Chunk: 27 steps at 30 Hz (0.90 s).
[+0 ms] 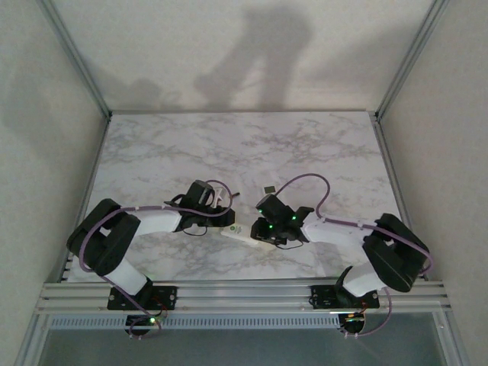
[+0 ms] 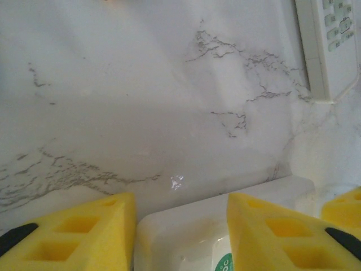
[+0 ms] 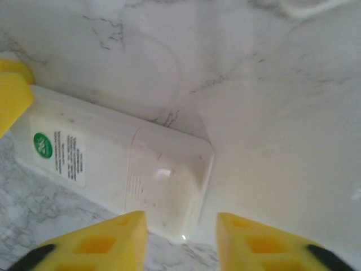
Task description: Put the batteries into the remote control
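From above I see the remote control [image 1: 242, 234] lying on the marble counter [image 1: 152, 152], near the front middle, between my two arms. It lies with its back up: the right wrist camera shows a printed label and a round green sticker [image 3: 42, 145] on it, and a smooth cover panel with a shallow dent at the end nearest that camera. The left fingers [image 2: 84, 237] stand apart, one on each side of the sticker end of the remote control. I cannot tell if they really pinch it or only stand around it. The right fingers [image 3: 265, 243] are spread at the opposite end, which lies just before their gap, and they hold nothing. A second white piece with small buttons [image 2: 333, 39] lies on the counter, apart from the left fingers. Beyond the right fingers sits a small dark object [image 1: 269, 188], too small to identify.
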Each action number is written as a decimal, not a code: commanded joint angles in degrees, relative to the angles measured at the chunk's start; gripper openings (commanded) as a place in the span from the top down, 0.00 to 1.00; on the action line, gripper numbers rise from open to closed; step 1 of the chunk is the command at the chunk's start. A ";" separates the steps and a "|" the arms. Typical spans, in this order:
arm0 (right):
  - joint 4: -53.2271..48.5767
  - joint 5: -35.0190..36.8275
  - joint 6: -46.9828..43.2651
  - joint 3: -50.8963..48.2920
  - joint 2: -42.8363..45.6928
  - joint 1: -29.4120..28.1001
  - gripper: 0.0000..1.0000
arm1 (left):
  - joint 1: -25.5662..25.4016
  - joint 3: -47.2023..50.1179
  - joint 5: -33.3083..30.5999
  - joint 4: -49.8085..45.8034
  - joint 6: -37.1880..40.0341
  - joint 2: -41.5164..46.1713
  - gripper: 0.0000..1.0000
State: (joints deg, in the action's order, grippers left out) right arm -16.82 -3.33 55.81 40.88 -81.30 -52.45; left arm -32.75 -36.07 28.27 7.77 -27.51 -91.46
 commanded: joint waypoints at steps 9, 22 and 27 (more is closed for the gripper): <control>-18.10 6.71 -45.22 16.30 1.10 -0.96 0.30 | -2.87 2.42 -19.04 -5.94 -3.91 15.23 0.25; -24.41 -0.39 -74.54 29.93 -21.18 -3.05 0.16 | 6.81 11.46 -16.96 -10.25 -13.15 41.89 0.18; -23.64 -1.89 -75.41 31.55 -26.39 -3.78 0.18 | 7.52 13.70 -14.58 -9.53 -15.67 44.16 0.17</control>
State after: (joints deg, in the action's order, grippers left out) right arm -38.65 -3.07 -16.36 70.70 -105.91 -55.16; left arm -26.04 -23.42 11.29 -1.06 -40.45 -48.82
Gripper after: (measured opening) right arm 0.822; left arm 0.825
